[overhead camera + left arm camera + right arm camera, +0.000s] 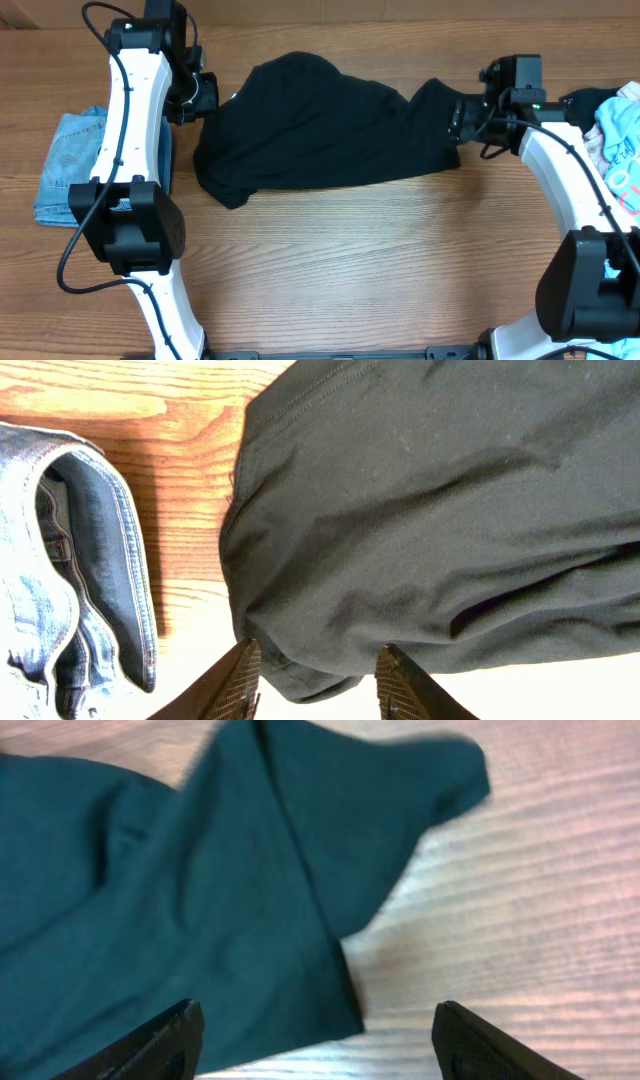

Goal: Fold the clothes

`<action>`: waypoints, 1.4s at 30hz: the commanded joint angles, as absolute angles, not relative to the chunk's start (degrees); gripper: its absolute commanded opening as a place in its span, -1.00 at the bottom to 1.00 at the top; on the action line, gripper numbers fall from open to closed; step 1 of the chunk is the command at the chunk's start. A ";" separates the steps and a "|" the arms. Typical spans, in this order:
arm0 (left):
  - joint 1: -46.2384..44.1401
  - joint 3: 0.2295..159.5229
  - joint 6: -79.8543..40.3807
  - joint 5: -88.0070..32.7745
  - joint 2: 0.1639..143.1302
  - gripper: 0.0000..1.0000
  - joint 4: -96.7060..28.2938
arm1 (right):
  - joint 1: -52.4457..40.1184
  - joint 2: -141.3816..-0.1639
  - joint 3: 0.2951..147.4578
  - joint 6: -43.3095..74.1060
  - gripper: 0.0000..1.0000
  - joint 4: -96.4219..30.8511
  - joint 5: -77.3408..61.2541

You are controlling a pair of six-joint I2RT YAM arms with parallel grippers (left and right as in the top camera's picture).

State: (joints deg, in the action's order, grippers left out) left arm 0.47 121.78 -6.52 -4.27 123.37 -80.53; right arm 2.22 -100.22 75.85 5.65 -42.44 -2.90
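A large black garment [320, 125] lies crumpled across the middle of the wooden table. My left gripper [205, 95] is open at the garment's left edge; in the left wrist view its fingers [318, 670] straddle a fold of the black fabric [430, 510]. My right gripper [458, 118] is open at the garment's right end; in the right wrist view its fingers [315, 1030] stand wide over the corner of the dark fabric [200, 900]. A pale-blue printed piece [622, 140] and another black piece [585, 100] lie at the far right.
Folded blue jeans [70, 165] lie at the left edge of the table, also showing in the left wrist view [70, 560]. Bare wooden tabletop [360, 270] stretches in front of the black garment.
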 commanded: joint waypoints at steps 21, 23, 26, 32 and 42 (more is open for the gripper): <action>0.19 122.69 -6.39 -5.58 122.34 -0.06 -80.99 | 4.05 -102.48 83.99 15.03 -0.92 -63.05 -8.47; 0.19 122.69 -6.39 -5.61 122.34 -0.06 -81.08 | 4.05 -99.15 88.20 15.03 -0.92 -68.38 -3.14; 0.19 122.69 -6.13 -5.58 122.34 -0.05 -81.30 | 4.05 -96.66 89.30 15.03 -0.92 -71.42 -1.17; 0.19 122.69 -5.96 -5.58 122.34 -0.02 -80.73 | 3.99 -96.60 89.27 15.00 -0.92 -64.16 -12.58; -0.03 122.69 -5.98 -6.02 122.34 0.03 -80.75 | 2.98 -100.73 89.27 32.64 -0.92 -43.94 -21.10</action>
State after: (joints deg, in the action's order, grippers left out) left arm 0.45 121.78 -6.48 -5.02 123.37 -80.79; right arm 3.27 -98.41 88.73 25.36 -45.17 -20.23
